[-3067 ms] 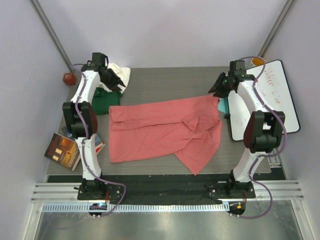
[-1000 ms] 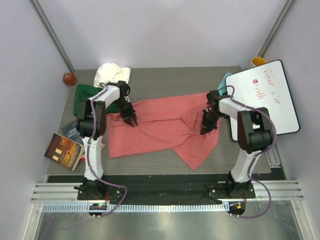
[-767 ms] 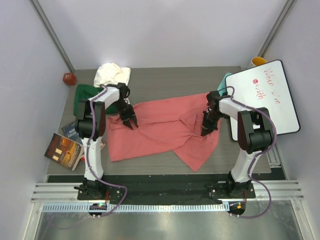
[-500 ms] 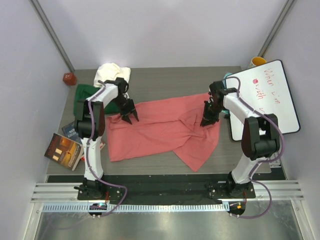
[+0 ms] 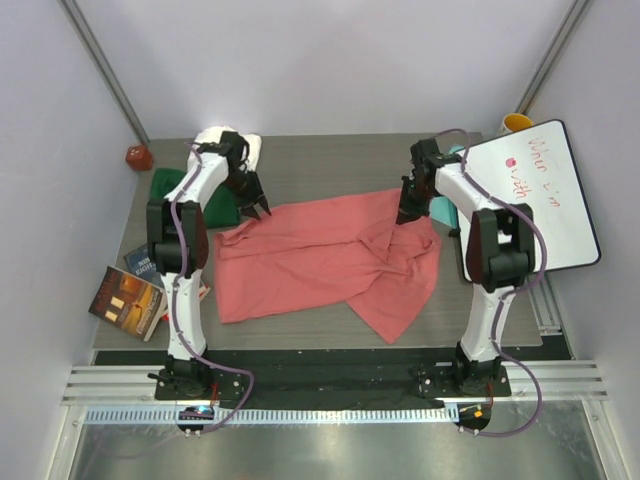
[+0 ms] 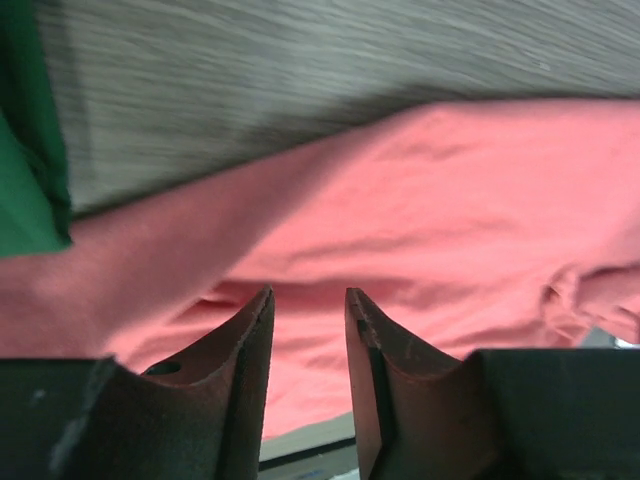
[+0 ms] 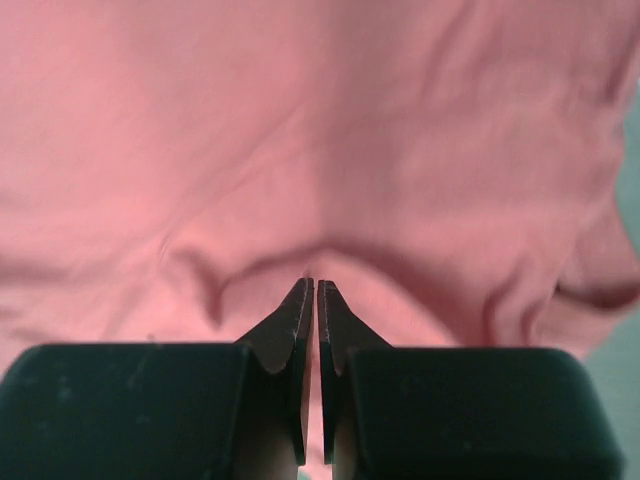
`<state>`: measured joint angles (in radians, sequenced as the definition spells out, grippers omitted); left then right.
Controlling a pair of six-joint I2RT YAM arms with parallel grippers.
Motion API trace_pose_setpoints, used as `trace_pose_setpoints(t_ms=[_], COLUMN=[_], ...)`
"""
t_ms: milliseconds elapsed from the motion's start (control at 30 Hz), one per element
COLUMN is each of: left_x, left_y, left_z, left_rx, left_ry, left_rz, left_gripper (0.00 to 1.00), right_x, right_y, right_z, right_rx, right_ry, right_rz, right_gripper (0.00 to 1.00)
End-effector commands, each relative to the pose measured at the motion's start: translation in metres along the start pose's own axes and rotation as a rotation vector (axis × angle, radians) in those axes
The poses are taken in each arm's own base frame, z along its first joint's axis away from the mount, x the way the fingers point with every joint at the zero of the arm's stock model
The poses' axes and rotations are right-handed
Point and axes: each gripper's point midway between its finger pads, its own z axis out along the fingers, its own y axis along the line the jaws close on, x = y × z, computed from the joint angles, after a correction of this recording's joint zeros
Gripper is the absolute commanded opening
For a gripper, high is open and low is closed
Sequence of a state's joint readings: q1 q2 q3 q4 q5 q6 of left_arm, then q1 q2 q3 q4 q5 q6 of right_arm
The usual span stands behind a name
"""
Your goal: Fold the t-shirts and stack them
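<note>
My right end effector [image 7: 309, 283] is closed to a sliver. The salmon-pink t-shirt [image 7: 330, 130] puckers in towards its tips, so I judge it has a thin fold pinched. My left end effector [image 6: 308, 295] stands part-way open above the same shirt, and I see no cloth caught between its fingers [image 6: 250, 340]. The shirt lies directly under and ahead of both tools, spread out but rumpled, each tool over one far corner. Back from the right tool, a flap of it is doubled over itself. I take the step to be gripping the far edge at both ends so I can square the shirt and fold it. To do that well I would bring the left tool down onto the hem and close it on one layer only. Then I would raise both ends together with even tension, so the doubled flap falls open and does not get folded in. The dark green t-shirt [image 6: 25, 150] is just to the left of the left tool, and bare worktop [image 6: 300, 60] lies beyond its tips. The cream-white t-shirt [image 5: 254, 143] is bunched a little further off. I see no neck label. The whiteboard [image 5: 540, 200] to the right of the right tool has red handwriting; one word may be "with", and I cannot read the rest. The print on the books [image 5: 125, 300] is too small to read.
</note>
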<state>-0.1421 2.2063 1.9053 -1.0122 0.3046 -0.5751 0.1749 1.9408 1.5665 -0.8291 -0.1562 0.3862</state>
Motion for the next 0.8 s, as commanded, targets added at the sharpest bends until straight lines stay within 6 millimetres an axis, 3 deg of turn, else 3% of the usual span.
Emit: trace_pose_setpoints(t_ms=[0, 33, 167, 233, 300, 533, 767], left_x=[-0.005, -0.004, 0.0, 0.003, 0.009, 0.001, -0.031], left_y=[0.026, 0.031, 0.055, 0.063, 0.073, 0.098, 0.118], left_z=[0.006, 0.006, 0.006, 0.01, 0.017, 0.029, 0.027], left_rx=[-0.132, -0.158, -0.273, -0.31, -0.341, -0.443, -0.481], left_ry=[-0.014, -0.014, -0.007, -0.001, 0.022, 0.041, 0.023], left_rz=[0.033, 0.034, 0.032, 0.027, 0.014, -0.027, -0.07], left_gripper=[0.33, 0.31, 0.16, 0.05, 0.0, 0.0, 0.0], right_x=[-0.04, -0.04, -0.053, -0.052, -0.05, -0.03, -0.015], right_y=[-0.006, -0.009, -0.013, -0.017, -0.019, -0.049, -0.073], right_z=[0.029, 0.041, 0.049, 0.055, 0.056, 0.055, 0.047], right_rx=[0.069, 0.081, 0.124, 0.137, 0.141, 0.197, 0.221], right_ry=[-0.07, -0.051, -0.076, -0.068, -0.06, -0.014, 0.013], right_rz=[-0.01, -0.003, 0.014, 0.016, 0.019, 0.07, 0.11], right_gripper=[0.1, 0.09, 0.09, 0.09, 0.09, 0.09, 0.09])
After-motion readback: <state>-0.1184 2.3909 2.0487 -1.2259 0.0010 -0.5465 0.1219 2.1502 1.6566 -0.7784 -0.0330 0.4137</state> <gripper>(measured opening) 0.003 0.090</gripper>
